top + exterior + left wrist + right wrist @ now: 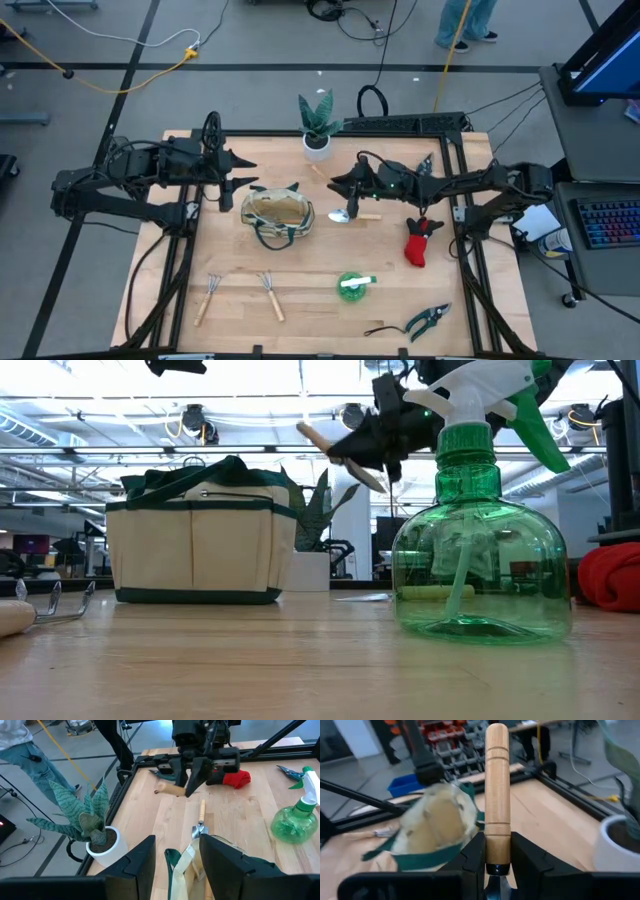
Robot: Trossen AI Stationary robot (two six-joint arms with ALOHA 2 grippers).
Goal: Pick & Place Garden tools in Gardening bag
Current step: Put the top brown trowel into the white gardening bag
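Note:
The cream gardening bag [277, 212] with green trim stands open on the table's left middle. My right gripper [340, 185] hovers just right of the bag, shut on a wooden-handled garden tool [497, 780]. My left gripper [232, 176] stands open above the table, left of the bag and holding nothing. A metal trowel [352, 213] lies flat beneath my right gripper. A red-black glove [420, 240], two mini rakes [240, 296], a green spray bottle [353, 285] and pruning shears [428, 320] lie on the near half. My right gripper pinches the wooden handle's lower end [497, 832], by the metal collar, between its two fingers. The fingers come level from the table's right and cross the handle at an angle. The handle sticks out past the fingertips toward the bag, lifted clear of the table [315, 435]. The tool's metal end shows under the gripper.
A green plant in a white pot [318, 130] stands at the far edge, close behind my right gripper. Another pair of dark shears [425, 165] lies at the far right. A black frame [470, 200] borders the table's right side.

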